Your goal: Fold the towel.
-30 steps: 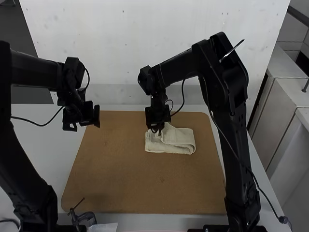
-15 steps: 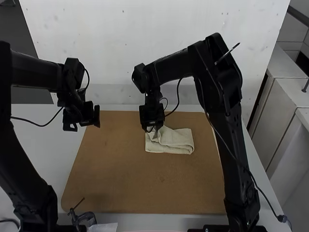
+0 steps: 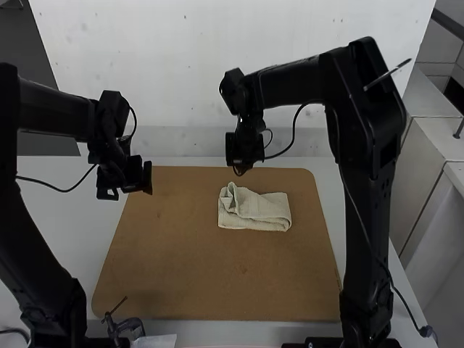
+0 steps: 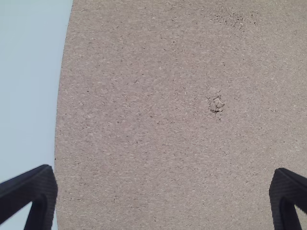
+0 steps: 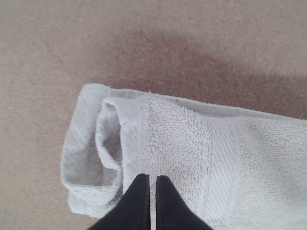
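The cream towel (image 3: 257, 210) lies on the brown board, folded into a small layered rectangle, with its left end raised in a loose loop. Just above and behind that end in the high view hangs my right gripper (image 3: 240, 168). In the right wrist view the towel (image 5: 182, 148) shows stacked layers and a curled flap, and my right gripper (image 5: 152, 178) has its tips together over it, holding no cloth. My left gripper (image 3: 129, 190) hangs by the board's far left corner; in the left wrist view, my left gripper (image 4: 163, 179) is wide open over bare board.
The brown board (image 3: 210, 279) lies on a pale table (image 3: 58, 210), extending well in front and to the left of the towel. A small dark clamp-like object (image 3: 127, 328) sits at the board's near left edge. A pale wall (image 3: 174, 65) rises behind the table.
After a slight shift left with the towel's right end drawing in a little, my right gripper has lifted off the cloth and moved right, uncovering the towel's left end. The left arm has barely moved.
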Robot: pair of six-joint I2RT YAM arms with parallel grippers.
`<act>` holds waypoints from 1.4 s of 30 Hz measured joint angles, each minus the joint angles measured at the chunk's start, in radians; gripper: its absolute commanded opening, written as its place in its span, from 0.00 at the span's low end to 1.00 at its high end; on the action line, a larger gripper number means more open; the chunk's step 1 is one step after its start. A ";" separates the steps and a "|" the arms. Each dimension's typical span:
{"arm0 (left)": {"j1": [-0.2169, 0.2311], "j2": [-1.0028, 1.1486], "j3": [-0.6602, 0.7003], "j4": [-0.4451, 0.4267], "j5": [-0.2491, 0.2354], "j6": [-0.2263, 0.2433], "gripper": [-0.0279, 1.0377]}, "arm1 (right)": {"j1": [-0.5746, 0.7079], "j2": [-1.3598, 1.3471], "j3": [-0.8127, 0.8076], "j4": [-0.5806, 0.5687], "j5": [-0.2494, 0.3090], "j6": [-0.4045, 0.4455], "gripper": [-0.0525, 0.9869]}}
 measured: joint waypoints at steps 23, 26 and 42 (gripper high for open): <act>0.006 0.001 0.000 0.023 0.000 0.000 0.96 | 0.070 0.196 0.027 0.057 0.002 -0.003 0.07; 0.010 0.003 0.000 0.026 0.000 0.000 0.96 | 0.085 0.206 0.051 0.057 0.002 -0.004 0.07; 0.011 0.003 0.000 0.037 0.000 0.001 0.96 | 0.108 0.213 0.105 0.027 0.001 -0.004 0.54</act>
